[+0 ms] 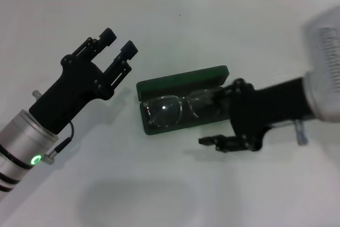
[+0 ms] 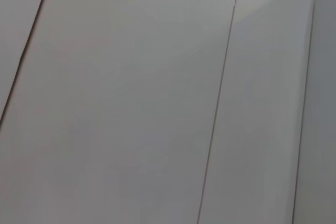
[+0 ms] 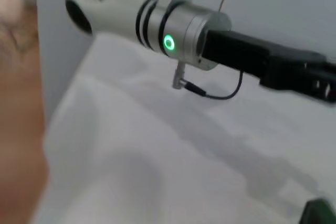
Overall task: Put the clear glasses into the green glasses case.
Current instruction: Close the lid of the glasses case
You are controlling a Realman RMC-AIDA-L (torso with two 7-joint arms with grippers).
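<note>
Centrally on the white table (image 1: 175,195), the green glasses case (image 1: 183,81) is seen lying open, its lid raised along the far side, with the clear glasses (image 1: 178,107) laid inside on the dark lining, lenses facing up. The right gripper (image 1: 220,115) is positioned at the case's right end, its fingers spread wide: one finger is held over the right end of the case by the glasses, while the other finger (image 1: 215,142) is stretched out over the table just in front of the case. Nothing is seen clamped between them. The left gripper (image 1: 118,43) is held above the table to the left of the case, well apart from it, fingers parted and empty, pointing away from the robot. A green indicator ring (image 1: 36,159) is lit on the left wrist.
</note>
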